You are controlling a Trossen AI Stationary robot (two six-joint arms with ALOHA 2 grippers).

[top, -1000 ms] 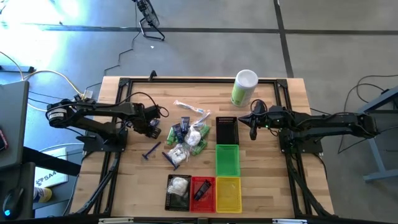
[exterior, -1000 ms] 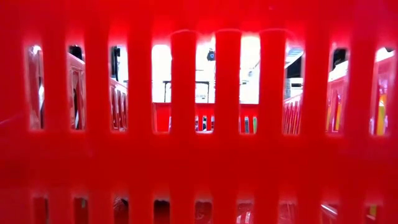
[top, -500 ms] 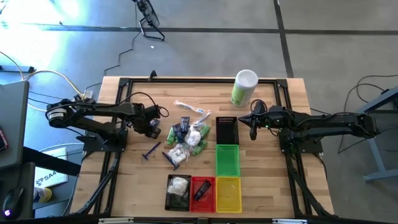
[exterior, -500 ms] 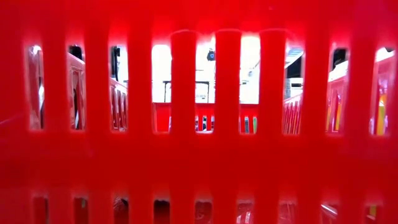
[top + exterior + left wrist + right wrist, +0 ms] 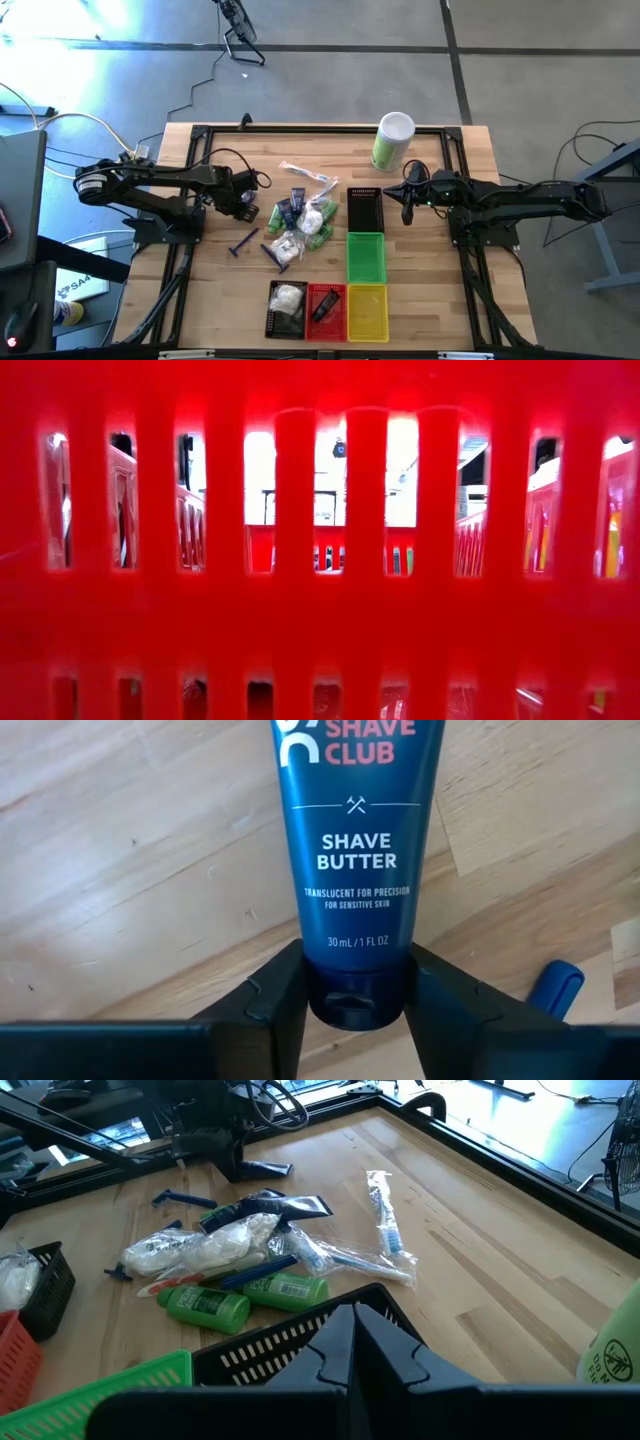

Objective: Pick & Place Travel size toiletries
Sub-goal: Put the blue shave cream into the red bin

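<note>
A: The jaws of the left gripper [image 5: 357,1000] are closed narrowly on the cap end of a dark blue plastic shave-butter tube [image 5: 352,860], pinching it from both sides. In the overhead frame that gripper [image 5: 247,205] sits left of centre, at the left edge of the toiletry pile.

B: And the jaws on the right gripper [image 5: 407,200]?

A: Pressed fully together, holding nothing, waiting right of centre beside the slotted black plastic basket [image 5: 365,209].

B: So how should the lift go?

A: Start with the wooden slatted table [image 5: 460,300]: the tube appears to lie flat on it, so rise straight up before travelling. Then the baskets in the lower middle: a black one [image 5: 286,308], a slotted red plastic basket [image 5: 325,311], a yellow one [image 5: 367,310], and a long green one [image 5: 365,257] above it. I judge the path should clear their rims.

B: The grip is only on the cap.

A: Yes, so the long body may droop or swing; move slowly. Finally the small things nearby, a blue-handled razor [image 5: 243,243] and the green bottles [image 5: 245,1298]: keep the tube's tail from dragging them.
</note>
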